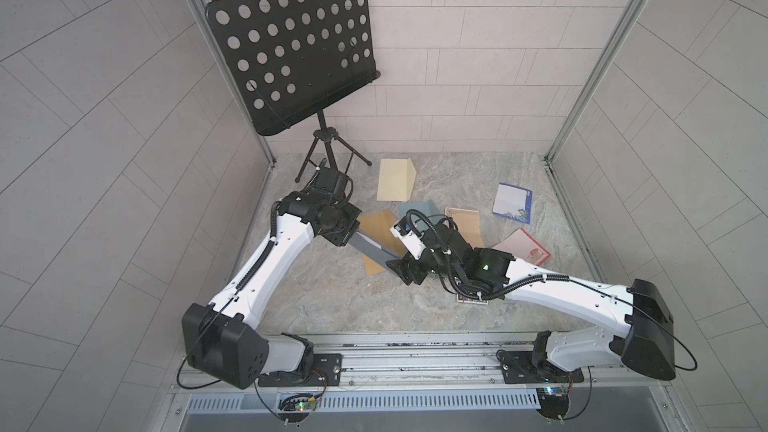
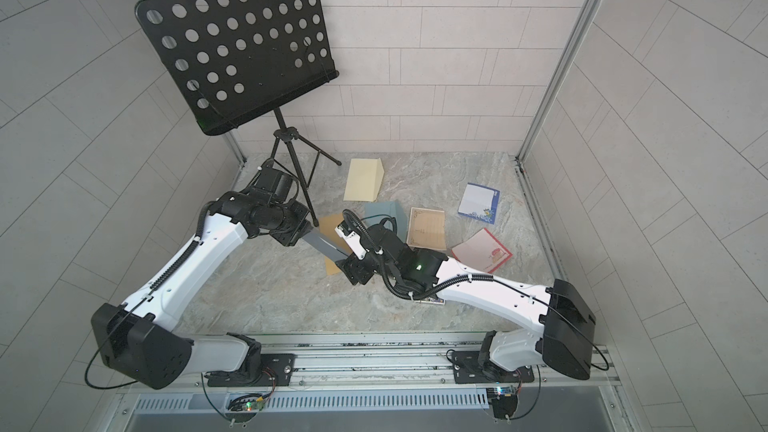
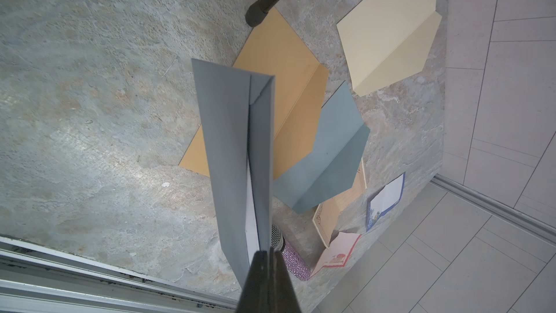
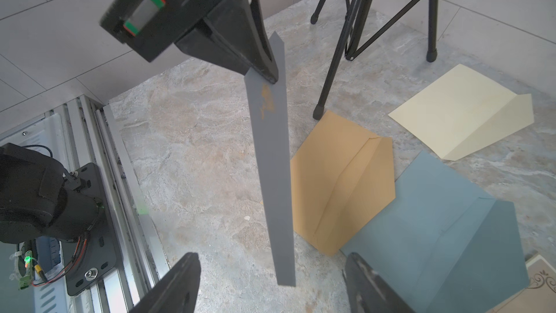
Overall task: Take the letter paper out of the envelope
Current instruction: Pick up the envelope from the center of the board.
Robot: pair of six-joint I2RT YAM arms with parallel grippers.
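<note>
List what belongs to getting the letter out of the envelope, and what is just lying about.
Job in hand:
- grey paper envelope, pinched by the shut left gripper
- white letter sheet showing inside it
- open right gripper at its free end

Lying about:
- tan paper envelope
- teal paper envelope
- cream paper envelope
- blue-bordered sheet
- pink sheet
- beige sheet
- black perforated music stand

A: Shell colours?
B: Left arm (image 1: 266, 272) and right arm (image 1: 577, 297): white shells, bulky black elbow housings (image 1: 226, 344), black wrists.
A: Cabling?
B: Black ribbed conduit (image 1: 257, 263) along each arm, held by white ties. Green lamp (image 1: 485, 268) lit on the right wrist.
A: Fingers?
B: Fingers (image 4: 365, 284) are matte black, wedge-shaped, scuffed. The black base plates (image 1: 328, 367) are screwed down.
</note>
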